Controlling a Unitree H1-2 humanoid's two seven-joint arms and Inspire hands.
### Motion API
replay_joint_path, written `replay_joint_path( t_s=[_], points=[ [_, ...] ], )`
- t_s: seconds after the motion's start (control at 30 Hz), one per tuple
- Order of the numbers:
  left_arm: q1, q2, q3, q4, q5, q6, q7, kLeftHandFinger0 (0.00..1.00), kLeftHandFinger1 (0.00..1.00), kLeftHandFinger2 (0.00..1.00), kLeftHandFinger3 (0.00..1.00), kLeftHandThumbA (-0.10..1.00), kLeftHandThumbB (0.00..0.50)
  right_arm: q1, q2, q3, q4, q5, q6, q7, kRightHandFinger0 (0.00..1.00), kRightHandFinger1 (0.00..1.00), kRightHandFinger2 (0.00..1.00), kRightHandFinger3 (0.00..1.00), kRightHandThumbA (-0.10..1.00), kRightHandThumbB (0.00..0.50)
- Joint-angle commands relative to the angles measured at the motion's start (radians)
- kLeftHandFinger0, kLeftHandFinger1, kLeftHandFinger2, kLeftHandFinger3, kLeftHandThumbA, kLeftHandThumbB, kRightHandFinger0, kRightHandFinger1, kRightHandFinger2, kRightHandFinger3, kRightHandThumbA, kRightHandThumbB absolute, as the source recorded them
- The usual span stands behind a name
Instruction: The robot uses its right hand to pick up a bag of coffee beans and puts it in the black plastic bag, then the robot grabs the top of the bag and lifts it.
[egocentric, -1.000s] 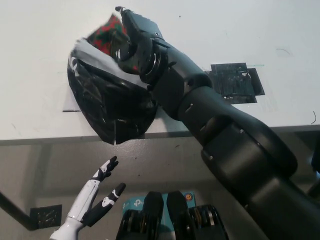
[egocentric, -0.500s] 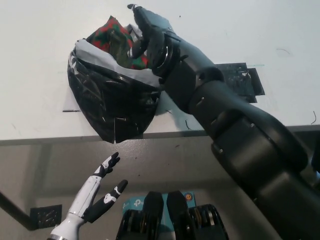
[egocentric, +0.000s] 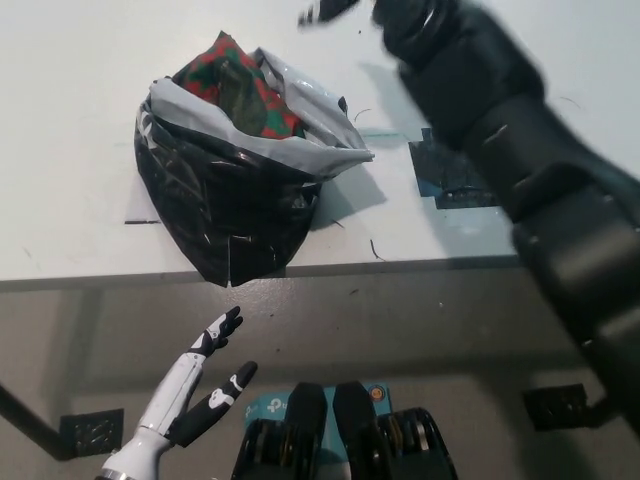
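Right hand (egocentric: 330, 10) sits blurred at the top edge, its grasp impossible to tell, left hand (egocentric: 205, 385) idle and spread below the table — coffee beans (egocentric: 235, 85) rest inside the black plastic bag (egocentric: 225, 205), so gripping the bag's top comes next.

I see the black plastic bag (egocentric: 225, 205) sitting on the white worktop (egocentric: 70, 120) near its front edge, mouth open, with the red-and-green bag of coffee beans (egocentric: 235, 90) inside. My right hand (egocentric: 330, 10) is at the top edge, blurred, apart from the bag. My left hand (egocentric: 205, 385) rests low, fingers spread, below the worktop.
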Motion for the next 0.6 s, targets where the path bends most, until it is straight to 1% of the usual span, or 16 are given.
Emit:
replay_joint_path(
  t_s=[0.0,0.03,0.07,0.1,0.13,0.2,0.27,0.33,0.4,0.43,0.47,0.53,0.57],
  points=[
    [-0.009,0.011,0.001,-0.023,0.005,0.008,-0.008,1.00,1.00,1.00,1.00,0.89,0.280,-0.008,-0.084,-0.002,-0.464,0.121,0.119,0.339,1.00,1.00,1.00,1.00,1.00,0.380],
    [-0.007,0.012,0.001,-0.024,0.005,0.011,-0.008,1.00,1.00,1.00,1.00,0.89,0.280,0.030,-0.100,0.006,-0.581,0.159,0.178,0.406,1.00,1.00,1.00,1.00,1.00,0.400],
    [-0.007,0.011,0.001,-0.023,0.005,0.008,-0.008,1.00,1.00,1.00,1.00,0.89,0.271,0.050,-0.110,0.016,-0.639,0.172,0.205,0.435,1.00,1.00,1.00,1.00,1.00,0.430],
    [-0.005,0.010,0.000,-0.022,0.008,0.006,-0.006,1.00,1.00,1.00,1.00,0.88,0.268,0.088,-0.126,0.035,-0.731,0.195,0.241,0.481,1.00,1.00,1.00,1.00,1.00,0.446],
    [-0.004,0.010,-0.001,-0.022,0.009,0.006,-0.005,1.00,1.00,1.00,1.00,0.88,0.268,0.097,-0.130,0.039,-0.754,0.201,0.251,0.491,1.00,1.00,1.00,1.00,1.00,0.447],
    [-0.001,0.010,-0.002,-0.023,0.015,0.010,-0.004,1.00,1.00,1.00,1.00,0.90,0.281,0.137,-0.146,0.055,-0.846,0.224,0.303,0.530,1.00,1.00,1.00,1.00,1.00,0.421],
    [-0.001,0.011,-0.002,-0.022,0.016,0.009,-0.005,1.00,1.00,1.00,1.00,0.91,0.282,0.171,-0.152,0.054,-0.919,0.246,0.333,0.558,1.00,1.00,1.00,1.00,1.00,0.419],
    [-0.001,0.012,-0.001,-0.022,0.013,0.010,-0.006,1.00,1.00,1.00,1.00,0.91,0.280,0.189,-0.157,0.053,-0.949,0.264,0.337,0.578,1.00,1.00,1.00,1.00,1.00,0.427],
    [-0.002,0.012,0.002,-0.023,0.014,0.015,-0.005,1.00,1.00,1.00,1.00,0.91,0.281,0.212,-0.169,0.060,-0.982,0.276,0.337,0.603,1.00,1.00,1.00,1.00,1.00,0.472],
    [-0.002,0.011,0.002,-0.022,0.014,0.017,-0.003,1.00,1.00,1.00,1.00,0.91,0.281,0.230,-0.173,0.061,-0.996,0.286,0.337,0.616,1.00,1.00,1.00,1.00,1.00,0.486],
    [-0.001,0.011,0.002,-0.022,0.014,0.017,-0.003,1.00,1.00,1.00,1.00,0.91,0.280,0.237,-0.173,0.059,-0.999,0.293,0.337,0.622,1.00,1.00,1.00,1.00,1.00,0.488],
    [-0.001,0.011,0.002,-0.021,0.014,0.015,-0.003,1.00,1.00,1.00,1.00,0.90,0.276,0.255,-0.177,0.066,-1.006,0.296,0.337,0.637,1.00,1.00,1.00,1.00,1.00,0.462],
    [0.000,0.010,0.003,-0.020,0.012,0.011,-0.003,1.00,1.00,1.00,1.00,0.89,0.265,0.265,-0.181,0.073,-1.011,0.292,0.337,0.643,1.00,1.00,1.00,1.00,1.00,0.468]
  ],
)
